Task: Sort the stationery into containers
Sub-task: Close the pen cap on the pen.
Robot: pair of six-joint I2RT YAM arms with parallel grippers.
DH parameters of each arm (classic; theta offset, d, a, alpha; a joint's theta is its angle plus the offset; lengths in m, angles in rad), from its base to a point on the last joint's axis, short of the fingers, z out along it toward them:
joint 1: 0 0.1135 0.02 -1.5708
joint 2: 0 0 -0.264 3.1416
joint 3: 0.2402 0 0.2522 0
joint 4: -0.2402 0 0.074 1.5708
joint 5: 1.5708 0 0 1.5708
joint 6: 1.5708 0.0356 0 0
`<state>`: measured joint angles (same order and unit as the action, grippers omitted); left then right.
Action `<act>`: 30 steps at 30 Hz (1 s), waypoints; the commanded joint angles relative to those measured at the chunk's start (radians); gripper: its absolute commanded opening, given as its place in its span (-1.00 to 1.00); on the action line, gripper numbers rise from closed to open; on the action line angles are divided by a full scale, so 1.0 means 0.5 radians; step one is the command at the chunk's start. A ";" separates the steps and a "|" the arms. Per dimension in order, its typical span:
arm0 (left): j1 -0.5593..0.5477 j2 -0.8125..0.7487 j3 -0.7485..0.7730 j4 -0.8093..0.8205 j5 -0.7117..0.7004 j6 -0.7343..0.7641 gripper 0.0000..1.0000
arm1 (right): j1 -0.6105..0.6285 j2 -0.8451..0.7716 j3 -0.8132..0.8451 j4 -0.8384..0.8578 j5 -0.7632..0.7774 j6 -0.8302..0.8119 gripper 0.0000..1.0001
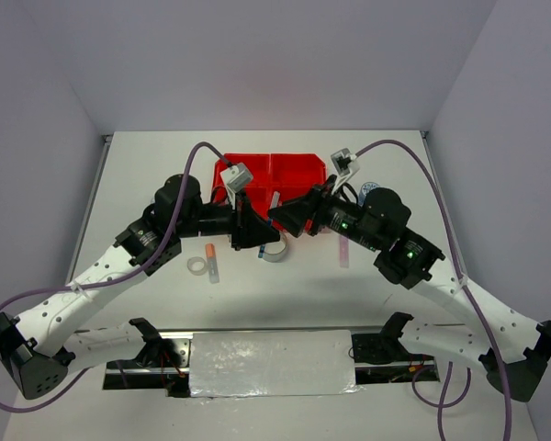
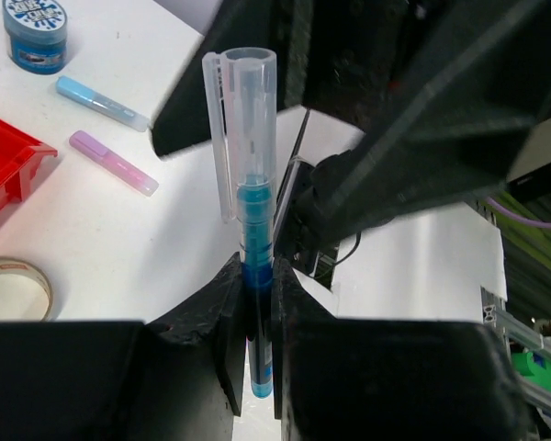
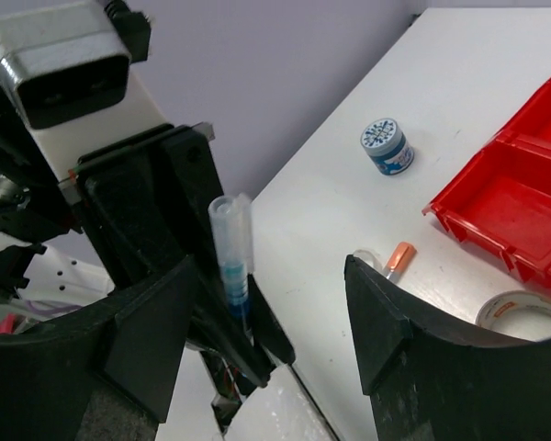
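Note:
My left gripper is shut on a thin blue pen with a clear cap and holds it upright above the table. In the top view the left gripper and the open right gripper face each other just in front of the red four-compartment tray. In the right wrist view the pen stands between my open right gripper fingers, nearer the left finger, untouched. A silvery-grey tape ring lies below the grippers.
An orange-capped clear marker and a small clear tape ring lie front left. A pink stick lies right. A blue jar with a patterned lid, blue stick and pink stick show in the left wrist view; another jar shows in the right wrist view.

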<state>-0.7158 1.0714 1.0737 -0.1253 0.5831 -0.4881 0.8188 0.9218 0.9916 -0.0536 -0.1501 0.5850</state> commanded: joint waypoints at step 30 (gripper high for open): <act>-0.001 -0.007 -0.024 0.113 0.175 0.062 -1.00 | -0.088 0.083 0.223 0.178 -0.246 0.020 -0.11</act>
<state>-0.7158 1.0718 1.0733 -0.1051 0.6495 -0.4740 0.7780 0.9646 1.0531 -0.0078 -0.2592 0.6044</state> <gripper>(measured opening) 0.225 0.461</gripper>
